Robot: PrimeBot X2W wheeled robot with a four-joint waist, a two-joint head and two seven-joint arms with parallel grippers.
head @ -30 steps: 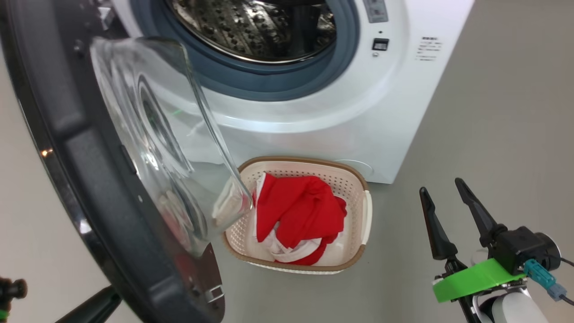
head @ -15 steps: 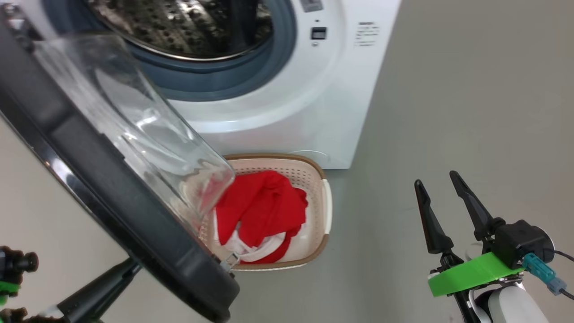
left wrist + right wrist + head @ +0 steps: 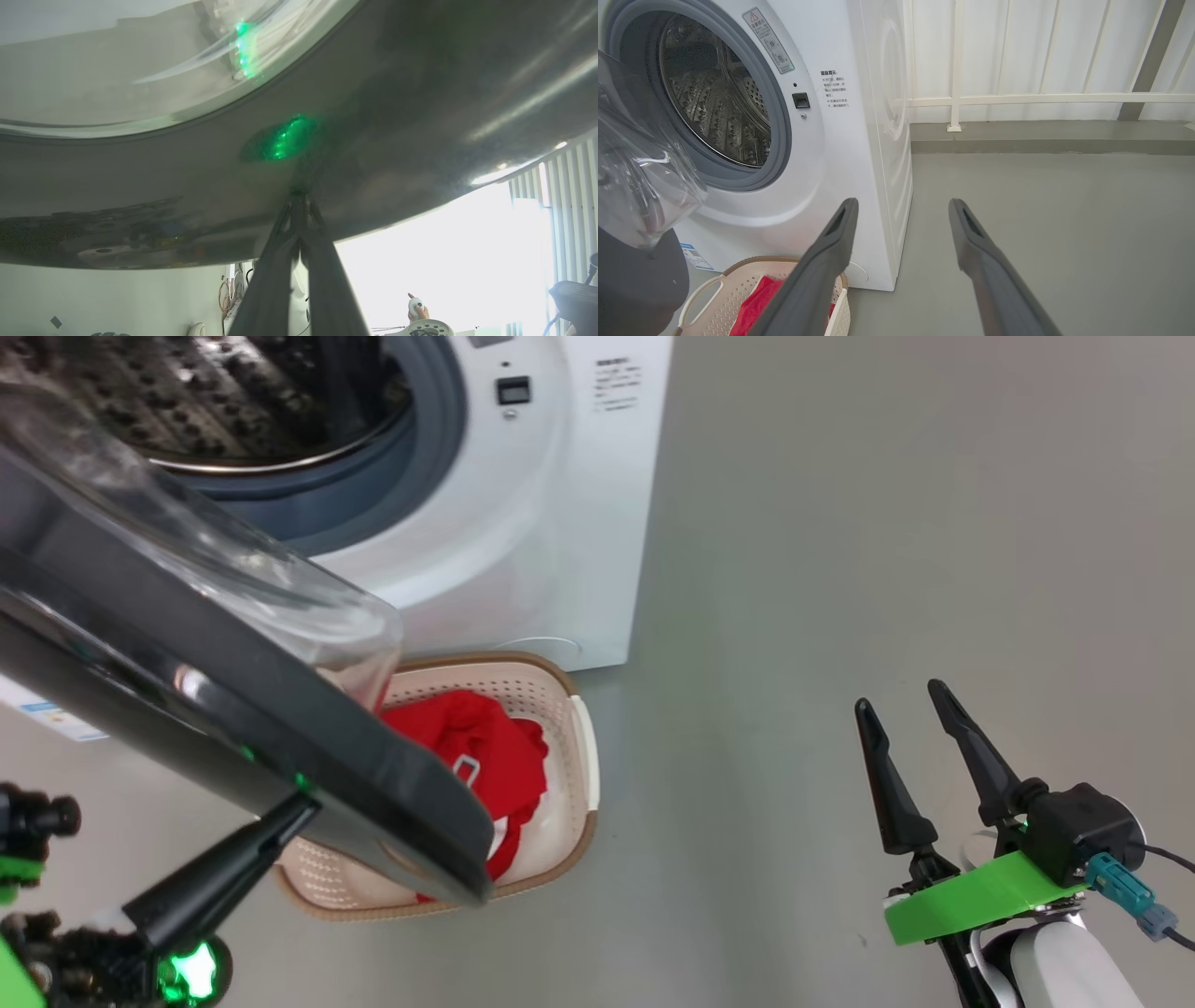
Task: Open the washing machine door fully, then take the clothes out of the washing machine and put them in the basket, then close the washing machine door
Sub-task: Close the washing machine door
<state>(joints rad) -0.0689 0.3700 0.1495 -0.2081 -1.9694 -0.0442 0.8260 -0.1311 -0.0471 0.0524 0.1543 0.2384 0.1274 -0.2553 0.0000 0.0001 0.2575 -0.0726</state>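
The washing machine [image 3: 523, 523] stands at the upper left with its drum mouth [image 3: 714, 107] uncovered. The washing machine door [image 3: 233, 709] hangs open across the left, black rim toward me and glass bowl [image 3: 205, 560] bulging toward the drum. My left gripper [image 3: 301, 810] is shut, and its joined fingertips [image 3: 299, 198] press on the door's glossy rim [image 3: 420, 93]. Below the door sits the basket [image 3: 583, 756], half covered by it. The red and white clothes [image 3: 476, 747] lie inside. My right gripper [image 3: 898, 700] hangs open over the floor at the lower right, nothing between its fingers.
Bare grey floor [image 3: 840, 569] stretches to the right of the machine. In the right wrist view a low step [image 3: 1041, 140] and a white railed wall [image 3: 1017, 70] stand behind it. The basket's handle [image 3: 698, 291] faces my right gripper [image 3: 902, 203].
The head picture has shifted left, so the camera moved. The door has swung toward the machine and hides more of the basket; my left finger stays on its rim. My right gripper stays open.
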